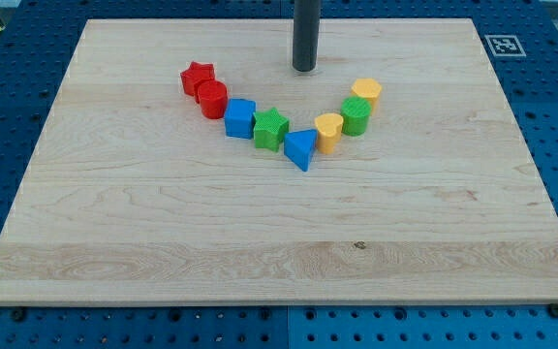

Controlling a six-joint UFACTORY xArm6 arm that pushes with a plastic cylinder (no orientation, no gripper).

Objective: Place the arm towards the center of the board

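The near half of the wooden worktop (260,252) is lying bare from its front edge at the view's bottom up to the blocks, giving wide open room there; bare wood is also stretching toward the left and right edges. Around the worktop a blue perforated base (8,116) is showing on all sides.

Farther up, eight blocks are sitting in a shallow curve that dips toward the view's bottom. The blue triangular block (299,149) is forming the lowest point. To its right the yellow cylinder-like block (328,132) is touching it, then the green cylinder (356,116), then the yellow block (365,93) highest on that side. To its left the green star (270,127), the blue cube (240,117), the red cylinder (211,99) and the red star (198,77) are climbing toward the view's upper left, each touching or just beside the next.

Beyond them, my tip (304,70) is resting on the wood inside the open top of the curve, apart from every block. There is no claw on this rod.

At the far right corner a black-and-white square marker tag (503,45) is lying; it carries no readable writing.
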